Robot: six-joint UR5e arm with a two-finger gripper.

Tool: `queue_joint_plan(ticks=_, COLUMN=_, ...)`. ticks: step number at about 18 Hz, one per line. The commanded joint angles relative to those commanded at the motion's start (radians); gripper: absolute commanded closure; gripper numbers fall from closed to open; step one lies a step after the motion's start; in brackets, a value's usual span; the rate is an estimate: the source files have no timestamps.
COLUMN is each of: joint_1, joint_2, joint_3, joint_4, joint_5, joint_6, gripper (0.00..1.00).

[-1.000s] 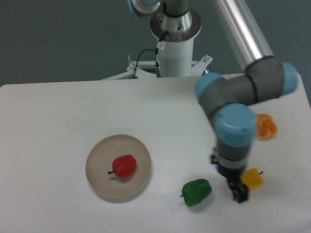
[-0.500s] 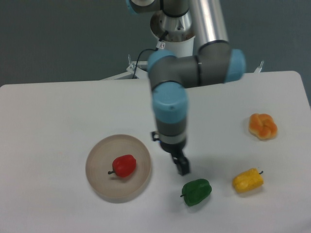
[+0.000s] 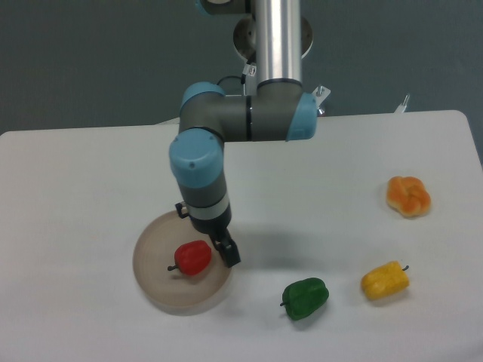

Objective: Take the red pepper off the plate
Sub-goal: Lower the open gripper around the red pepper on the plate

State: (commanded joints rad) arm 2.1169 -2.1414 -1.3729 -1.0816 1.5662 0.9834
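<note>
While our arm hangs over the white table (image 3: 90,173), our gripper (image 3: 229,253) points down at the right side of the plate (image 3: 155,290). It sits just beside the red pepper (image 3: 193,257), which lies near the middle of the plate. We cannot tell if our fingers are open or closed, and they hold nothing we can see. Off to the right lie a green pepper (image 3: 306,298), a yellow pepper (image 3: 385,280) and an orange pepper (image 3: 408,195).

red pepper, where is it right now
The red pepper lies on the plate at the lower left of the camera view, just left of the gripper, with the green pepper off to its right.
</note>
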Motion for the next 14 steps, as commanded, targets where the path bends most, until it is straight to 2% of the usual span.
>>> queue_joint_plan(ticks=14, joint_1=-0.026, joint_2=-0.029, joint_3=-0.031, joint_4=0.034, joint_5=-0.029, joint_6=-0.060, gripper=0.00)
